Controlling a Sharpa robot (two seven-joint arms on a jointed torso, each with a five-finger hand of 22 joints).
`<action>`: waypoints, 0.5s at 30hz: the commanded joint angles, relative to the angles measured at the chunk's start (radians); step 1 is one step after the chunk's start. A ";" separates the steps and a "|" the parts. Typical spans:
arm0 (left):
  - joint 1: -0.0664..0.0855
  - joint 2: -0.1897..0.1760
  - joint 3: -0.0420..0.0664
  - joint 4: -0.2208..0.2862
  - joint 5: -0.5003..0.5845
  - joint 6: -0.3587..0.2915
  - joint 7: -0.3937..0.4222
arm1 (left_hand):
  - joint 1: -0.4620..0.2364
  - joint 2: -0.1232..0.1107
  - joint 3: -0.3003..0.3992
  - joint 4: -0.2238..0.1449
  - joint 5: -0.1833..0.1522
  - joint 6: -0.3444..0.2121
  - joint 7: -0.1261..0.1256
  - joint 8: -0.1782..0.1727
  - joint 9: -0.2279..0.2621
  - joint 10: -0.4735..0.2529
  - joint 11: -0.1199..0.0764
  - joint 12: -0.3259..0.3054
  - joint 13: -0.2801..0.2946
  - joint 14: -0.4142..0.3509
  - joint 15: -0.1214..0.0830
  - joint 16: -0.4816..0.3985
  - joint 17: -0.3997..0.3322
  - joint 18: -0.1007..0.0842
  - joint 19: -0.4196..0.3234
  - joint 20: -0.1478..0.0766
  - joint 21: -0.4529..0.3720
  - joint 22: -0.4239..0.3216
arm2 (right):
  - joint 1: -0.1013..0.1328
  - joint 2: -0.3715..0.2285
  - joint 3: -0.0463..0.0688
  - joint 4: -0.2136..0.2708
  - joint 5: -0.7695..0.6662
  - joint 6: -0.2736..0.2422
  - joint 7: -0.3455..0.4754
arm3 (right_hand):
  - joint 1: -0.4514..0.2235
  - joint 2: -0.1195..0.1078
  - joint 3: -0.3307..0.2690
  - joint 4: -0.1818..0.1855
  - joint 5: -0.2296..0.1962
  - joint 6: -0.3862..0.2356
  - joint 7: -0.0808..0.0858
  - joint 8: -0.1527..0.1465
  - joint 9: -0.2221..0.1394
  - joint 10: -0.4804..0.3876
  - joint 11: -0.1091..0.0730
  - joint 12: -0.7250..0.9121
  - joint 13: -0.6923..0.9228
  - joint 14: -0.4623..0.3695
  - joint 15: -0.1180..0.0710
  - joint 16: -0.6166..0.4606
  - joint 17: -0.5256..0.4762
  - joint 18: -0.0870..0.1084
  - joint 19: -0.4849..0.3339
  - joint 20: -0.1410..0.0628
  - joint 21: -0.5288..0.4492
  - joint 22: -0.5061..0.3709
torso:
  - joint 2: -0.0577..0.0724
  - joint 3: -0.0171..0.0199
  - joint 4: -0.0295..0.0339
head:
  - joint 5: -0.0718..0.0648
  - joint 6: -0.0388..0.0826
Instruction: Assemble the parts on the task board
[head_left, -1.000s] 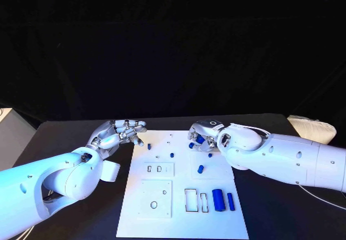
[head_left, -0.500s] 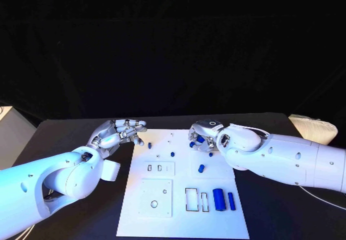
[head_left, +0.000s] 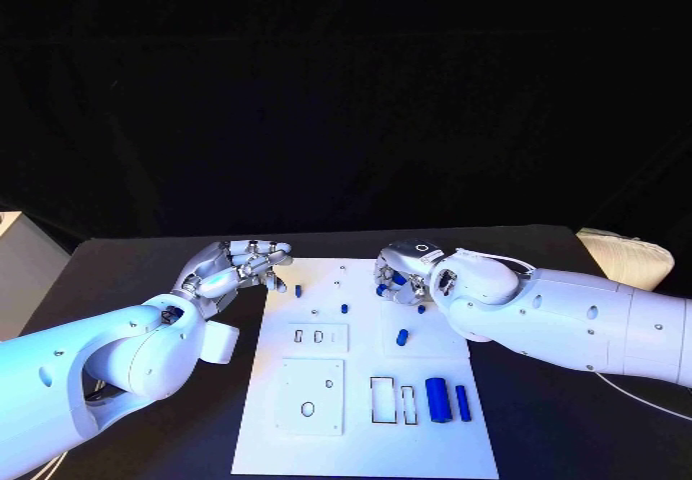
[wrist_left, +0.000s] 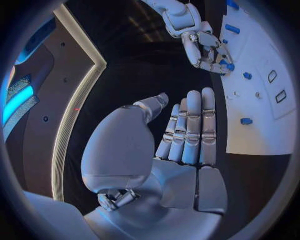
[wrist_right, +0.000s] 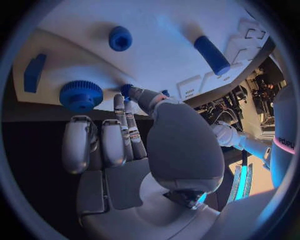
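Head camera looks obliquely forward and down on the task board (head_left: 361, 400) from above my near edge, both my arms reaching in. Left wrist camera sits behind my left hand (wrist_left: 181, 135), facing along the board's side, board near. Right wrist camera sits behind my right hand (wrist_right: 125, 145), close over the board. All three share the board.

The task board (head_left: 325, 420), a white rectangular plate, lay lengthwise in the lower middle of the head view. It bore rectangular cut-outs and raised square tiles. Two dark blue cylinders (head_left: 437, 400) stood side by side at its lower right. A small blue peg (head_left: 402, 337) sat mid-board, and another blue peg (head_left: 299, 292) stood near the upper left edge.
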 joint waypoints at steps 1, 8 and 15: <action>0.002 0.000 0.001 0.001 -0.003 0.020 0.004 | -0.008 -0.001 0.006 0.000 0.001 -0.008 0.002 -0.007 0.001 -0.007 0.003 -0.004 0.001 -0.007 0.003 0.005 0.002 0.010 -0.006 0.002 0.004 0.001 | -0.004 0.005 -0.001 0.001 -0.008 0.009 -0.002 | 0.000 0.011 0.006 0.001 -0.005 0.006 -0.001 0.005 0.001 0.006 -0.002 0.003 0.002 0.033 -0.007 0.007 0.002 -0.008 0.007 0.002 0.004 0.001 | 0.002 -0.0008 0.0008 | 0.000 0.000; 0.002 -0.001 0.001 0.000 -0.003 0.019 0.003 | -0.007 0.000 0.007 -0.001 0.001 -0.008 0.002 -0.007 0.002 -0.007 0.003 -0.004 0.001 -0.008 0.003 0.006 0.001 0.010 -0.007 0.002 0.005 0.002 | -0.006 0.009 -0.001 -0.005 -0.008 0.022 -0.020 | -0.007 0.005 0.007 0.003 -0.002 0.002 0.000 0.004 0.003 0.002 0.000 -0.003 0.001 0.032 -0.006 0.006 -0.002 -0.008 0.004 0.002 0.003 0.000 | 0.004 -0.0016 -0.0001 | 0.000 0.001; 0.002 0.001 0.001 -0.002 -0.003 0.019 0.002 | -0.007 0.000 0.007 -0.001 0.001 -0.008 0.002 -0.007 0.002 -0.007 0.003 -0.004 0.001 -0.008 0.003 0.006 0.001 0.010 -0.007 0.002 0.005 0.002 | -0.007 0.014 -0.002 -0.011 -0.005 0.043 -0.028 | -0.015 -0.002 0.010 0.008 0.001 -0.006 0.004 0.001 0.005 -0.010 0.004 -0.008 -0.002 0.031 -0.003 0.007 -0.005 -0.007 0.000 0.003 0.000 -0.004 | 0.005 -0.0019 0.0003 | -0.001 0.002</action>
